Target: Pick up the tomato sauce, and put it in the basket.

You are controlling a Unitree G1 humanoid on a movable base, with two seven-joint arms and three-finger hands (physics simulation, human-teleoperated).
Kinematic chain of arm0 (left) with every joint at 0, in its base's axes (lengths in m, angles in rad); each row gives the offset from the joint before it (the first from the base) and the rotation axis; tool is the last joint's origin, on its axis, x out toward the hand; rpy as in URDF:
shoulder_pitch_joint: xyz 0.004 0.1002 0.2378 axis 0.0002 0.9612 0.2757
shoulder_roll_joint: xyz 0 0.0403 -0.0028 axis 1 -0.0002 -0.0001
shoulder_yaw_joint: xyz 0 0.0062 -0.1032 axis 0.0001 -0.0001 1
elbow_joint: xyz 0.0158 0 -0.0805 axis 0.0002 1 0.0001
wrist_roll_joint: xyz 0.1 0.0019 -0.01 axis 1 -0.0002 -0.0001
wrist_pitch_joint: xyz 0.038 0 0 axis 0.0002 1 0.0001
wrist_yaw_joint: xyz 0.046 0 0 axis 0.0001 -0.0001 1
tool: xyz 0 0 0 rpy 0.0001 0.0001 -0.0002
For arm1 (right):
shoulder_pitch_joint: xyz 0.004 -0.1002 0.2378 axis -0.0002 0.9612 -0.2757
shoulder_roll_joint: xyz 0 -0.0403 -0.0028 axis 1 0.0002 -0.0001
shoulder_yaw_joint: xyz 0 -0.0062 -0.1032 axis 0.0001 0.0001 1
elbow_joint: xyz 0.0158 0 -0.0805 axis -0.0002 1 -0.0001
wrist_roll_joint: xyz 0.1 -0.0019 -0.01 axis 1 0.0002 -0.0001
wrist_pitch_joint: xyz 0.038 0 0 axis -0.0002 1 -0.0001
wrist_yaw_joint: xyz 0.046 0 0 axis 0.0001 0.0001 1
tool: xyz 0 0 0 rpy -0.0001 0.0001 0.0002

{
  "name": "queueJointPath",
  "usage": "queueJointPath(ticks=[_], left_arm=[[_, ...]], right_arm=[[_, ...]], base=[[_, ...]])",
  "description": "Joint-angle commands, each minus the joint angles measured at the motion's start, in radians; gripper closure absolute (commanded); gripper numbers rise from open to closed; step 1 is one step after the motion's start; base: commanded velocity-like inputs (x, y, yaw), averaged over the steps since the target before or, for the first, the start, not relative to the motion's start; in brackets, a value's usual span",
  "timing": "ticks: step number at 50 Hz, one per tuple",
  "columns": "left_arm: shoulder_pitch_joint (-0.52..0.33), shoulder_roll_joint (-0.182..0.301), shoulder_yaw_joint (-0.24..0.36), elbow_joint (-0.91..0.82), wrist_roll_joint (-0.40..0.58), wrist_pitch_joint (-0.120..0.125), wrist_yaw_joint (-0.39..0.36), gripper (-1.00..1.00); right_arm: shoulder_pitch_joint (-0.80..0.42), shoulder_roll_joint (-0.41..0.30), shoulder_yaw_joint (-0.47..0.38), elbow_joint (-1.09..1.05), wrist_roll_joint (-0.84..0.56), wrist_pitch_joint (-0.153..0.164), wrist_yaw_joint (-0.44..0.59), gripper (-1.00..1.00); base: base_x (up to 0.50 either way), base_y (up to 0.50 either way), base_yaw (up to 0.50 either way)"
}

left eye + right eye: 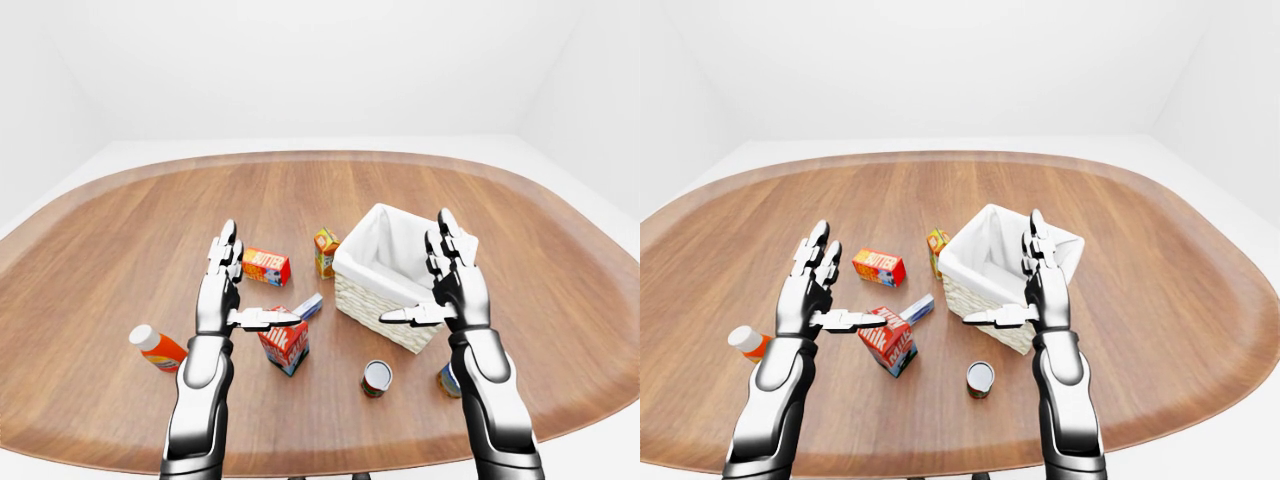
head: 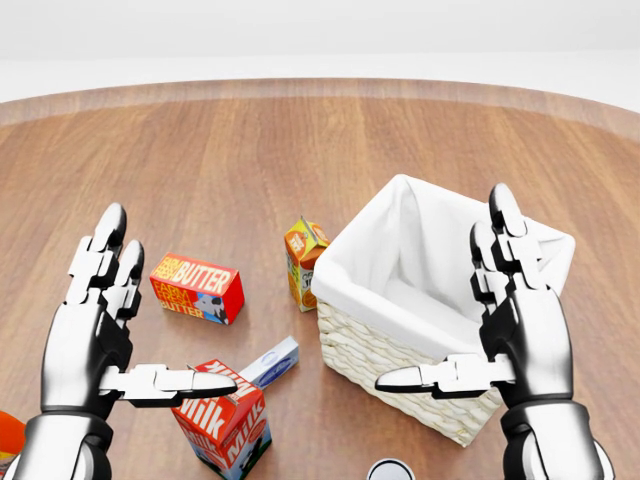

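White walls ring the rectangular wooden table [image 1: 120, 230]. Both the left hand [image 1: 222, 290] and right hand [image 1: 455, 280] are spread, empty. Tomato sauce can [image 1: 376, 378] stands at bottom centre, below the basket [image 1: 385, 275].

- One wooden surface [image 1: 120, 220] carries everything.
- One wicker basket [image 2: 390, 368] with a white cloth lining.
- One butter box [image 2: 197, 288].
- One milk carton [image 2: 222, 420].
- One small orange carton [image 2: 303, 255].
- One flat blue-and-white box [image 2: 272, 362].
- Two cans: one can [image 1: 376, 378] with a red label, another can [image 1: 447, 380] half hidden behind the right arm.
- One orange bottle [image 1: 157, 347] with a white cap.
- Two robot hands: left hand [image 2: 95, 330], right hand [image 2: 520, 330].
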Motion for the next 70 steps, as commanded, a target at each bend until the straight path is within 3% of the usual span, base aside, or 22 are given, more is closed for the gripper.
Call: queueJointPath(ticks=[1,27,37,38,41,70], left_arm=[[0.000,0.000,-0.001,0.008,0.002,0.000,0.001,-0.95],[0.006,-0.001,-0.004,0.007,0.005,0.000,-0.001,-0.95],[0.001,-0.001,-0.003,0.018,0.007,0.000,0.000,-0.95],[0.003,-0.001,-0.006,0.022,0.009,0.000,-0.001,-0.96],[0.005,-0.002,-0.006,0.023,0.010,0.000,-0.001,-0.95],[0.009,-0.003,-0.010,0.028,0.015,0.000,-0.001,-0.96]], right_arm=[[-0.009,-0.007,-0.008,-0.005,-0.010,0.000,0.009,-1.00],[-0.052,-0.053,-0.072,-0.016,0.001,0.000,0.098,-1.00],[-0.025,-0.057,-0.063,-0.055,-0.009,0.000,0.205,-1.00],[0.044,-0.081,-0.010,-0.099,-0.035,0.000,0.311,-1.00],[0.051,-0.060,-0.019,-0.107,-0.059,0.000,0.346,-1.00],[0.098,-0.039,-0.017,-0.176,-0.067,0.000,0.447,-1.00]], base=[[0.00,0.00,0.00],[0.00,0.00,0.00],[0.00,0.00,0.00],[0.00,0.00,0.00],[0.00,0.00,0.00],[0.00,0.00,0.00]])
